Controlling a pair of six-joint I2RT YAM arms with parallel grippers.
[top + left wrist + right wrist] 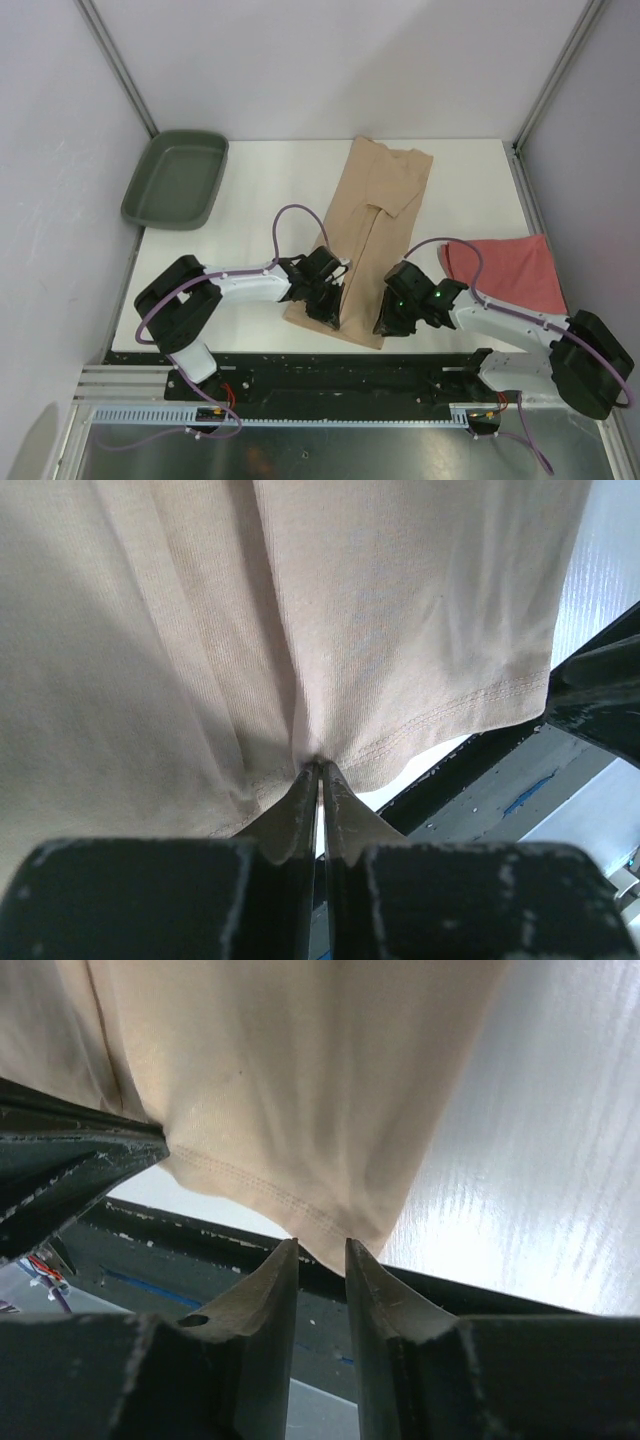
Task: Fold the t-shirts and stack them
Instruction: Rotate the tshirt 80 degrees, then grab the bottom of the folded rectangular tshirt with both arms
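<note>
The tan t-shirt (375, 210) lies folded into a long strip down the middle of the table, its hem at the near edge. My left gripper (325, 305) is at the hem's middle and is shut on the tan cloth (350, 610), with the hem pinched at the tips of the gripper (320, 765). My right gripper (383, 322) is at the hem's near right corner. In the right wrist view the gripper (322, 1250) is open by a narrow gap, and the corner of the tan shirt (300, 1090) hangs between its tips. The coral-red t-shirt (510, 270) lies folded at the right. The lavender shirt is out of view.
A dark green tray (175, 185) stands at the far left corner of the white table (270, 190). The table's near edge and the black base rail (330, 380) lie just on the near side of both grippers. Walls and metal posts close in the sides and back.
</note>
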